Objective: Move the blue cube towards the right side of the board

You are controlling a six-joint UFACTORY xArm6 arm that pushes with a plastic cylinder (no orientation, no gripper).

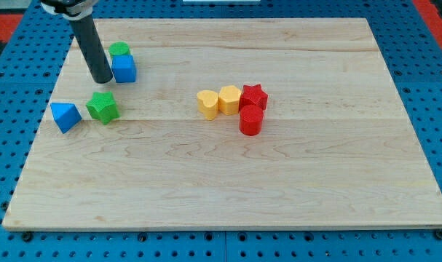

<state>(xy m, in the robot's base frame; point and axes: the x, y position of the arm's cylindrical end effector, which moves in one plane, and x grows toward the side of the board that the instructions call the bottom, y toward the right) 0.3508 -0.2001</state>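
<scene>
The blue cube point(124, 69) sits near the board's upper left, with a green cylinder point(119, 49) touching its top side. My tip point(103, 80) rests on the board just left of the blue cube, touching or nearly touching its left face. The dark rod rises from there to the view's top left.
A green star point(103, 107) and a blue triangular block point(65, 116) lie below my tip. Near the middle are two yellow blocks point(207, 102) point(229, 99), a red star point(253, 95) and a red cylinder point(250, 120). The wooden board point(279, 182) lies on a blue pegboard.
</scene>
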